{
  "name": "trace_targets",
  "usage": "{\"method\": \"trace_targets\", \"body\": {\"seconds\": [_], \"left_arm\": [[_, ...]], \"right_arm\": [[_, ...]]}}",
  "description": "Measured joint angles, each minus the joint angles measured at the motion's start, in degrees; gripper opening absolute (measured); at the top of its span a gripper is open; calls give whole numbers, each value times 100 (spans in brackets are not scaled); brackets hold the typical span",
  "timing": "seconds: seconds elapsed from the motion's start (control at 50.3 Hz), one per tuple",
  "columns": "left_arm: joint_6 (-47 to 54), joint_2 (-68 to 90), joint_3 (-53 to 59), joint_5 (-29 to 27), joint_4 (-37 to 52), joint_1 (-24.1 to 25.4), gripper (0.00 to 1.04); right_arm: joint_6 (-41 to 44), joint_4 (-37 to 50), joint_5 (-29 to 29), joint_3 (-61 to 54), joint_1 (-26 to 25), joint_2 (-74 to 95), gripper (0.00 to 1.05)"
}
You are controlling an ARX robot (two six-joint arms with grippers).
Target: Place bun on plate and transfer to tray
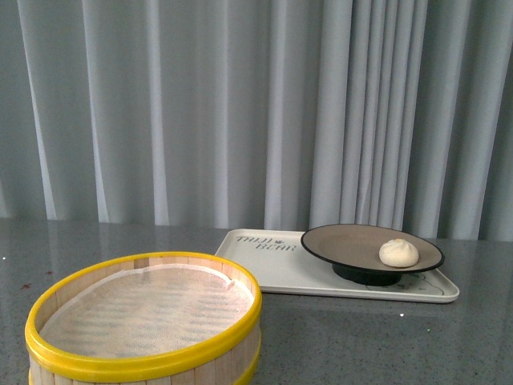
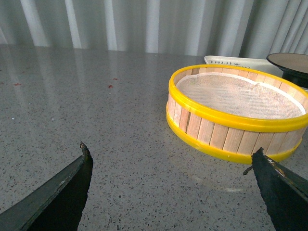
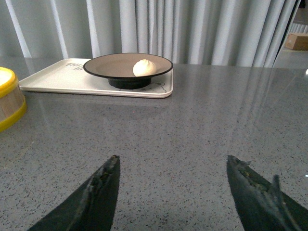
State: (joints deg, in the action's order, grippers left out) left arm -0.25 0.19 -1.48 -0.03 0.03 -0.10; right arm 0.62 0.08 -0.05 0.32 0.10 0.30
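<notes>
The cream-white bun (image 1: 398,253) (image 3: 144,68) rests on the right part of the beige plate (image 1: 345,241) (image 3: 108,65), which has a black rim. That plate stands on the flat cream-white tray (image 1: 272,269) (image 3: 57,77) with dark lettering at its far left corner. Neither arm shows in the front view. My left gripper (image 2: 171,156) is open over bare tabletop, a short way from the steamer basket. Well back from the tray, my right gripper (image 3: 173,162) is open with nothing between its fingers.
A round wooden steamer basket (image 1: 144,321) (image 2: 236,113) with yellow rims and a white cloth liner stands at the near left, empty. The grey speckled table (image 1: 361,337) runs back to a pale curtain (image 1: 240,104).
</notes>
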Motion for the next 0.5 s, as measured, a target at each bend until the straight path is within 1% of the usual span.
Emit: {"method": "trace_targets", "body": {"seconds": [0.04, 0.08, 0.139, 0.159, 0.219, 0.497], "left_arm": [[0, 0, 0, 0, 0, -2, 98], [2, 0, 0, 2, 0, -2, 98], [0, 0, 0, 0, 0, -2, 98], [2, 0, 0, 2, 0, -2, 98], [0, 0, 0, 2, 0, -2, 98], [0, 0, 0, 2, 0, 0, 98]], "right_arm": [[0, 0, 0, 0, 0, 0, 79], [0, 0, 0, 0, 0, 0, 89], [0, 0, 0, 0, 0, 0, 97], [-4, 0, 0, 0, 0, 0, 98], [-2, 0, 0, 0, -2, 0, 95], [-2, 0, 0, 0, 0, 0, 96]]}}
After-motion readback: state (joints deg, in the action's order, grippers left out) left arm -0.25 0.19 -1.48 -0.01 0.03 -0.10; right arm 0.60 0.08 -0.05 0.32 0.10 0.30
